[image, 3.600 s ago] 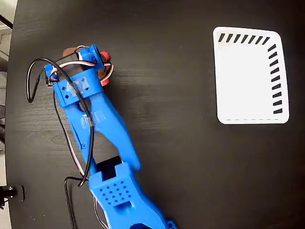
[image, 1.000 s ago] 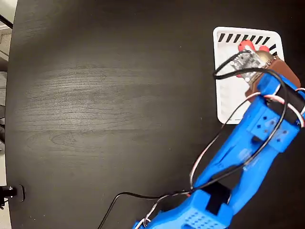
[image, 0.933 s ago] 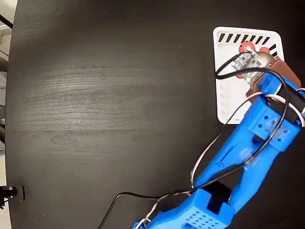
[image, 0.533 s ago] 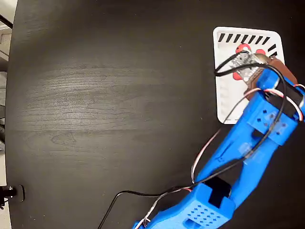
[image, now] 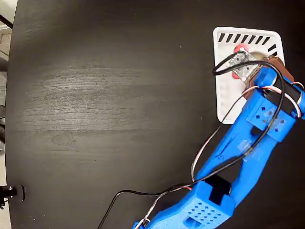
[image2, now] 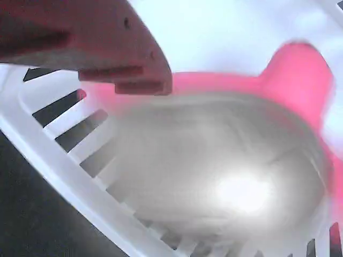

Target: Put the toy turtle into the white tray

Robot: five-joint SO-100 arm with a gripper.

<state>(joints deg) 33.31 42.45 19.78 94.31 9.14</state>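
The toy turtle [image: 239, 48] is over the slotted top end of the white tray [image: 228, 102] in the fixed view, mostly hidden under the wrist; only its pinkish-red bits show. My gripper [image: 251, 59] is above it and has opened, letting it drop into the tray. In the wrist view the shiny beige shell [image2: 225, 166] fills the frame, blurred, with a pink leg at the upper right. One brown-red finger [image2: 107, 43] lies against its pink edge; the other finger is out of frame. The tray's white rim [image2: 64, 171] and black slots run diagonally down the turtle's left side.
The blue arm [image: 238, 157] crosses the lower right of the black wooden table [image: 105, 95], with black and white cables [image: 209, 143] looping beside it. The table's left edge runs down the far left. A small black fitting [image: 10, 192] sits at the lower left.
The wrist has shifted slightly left and toward the tray's slotted end, and the turtle went with it. The arm's elbow has moved little.
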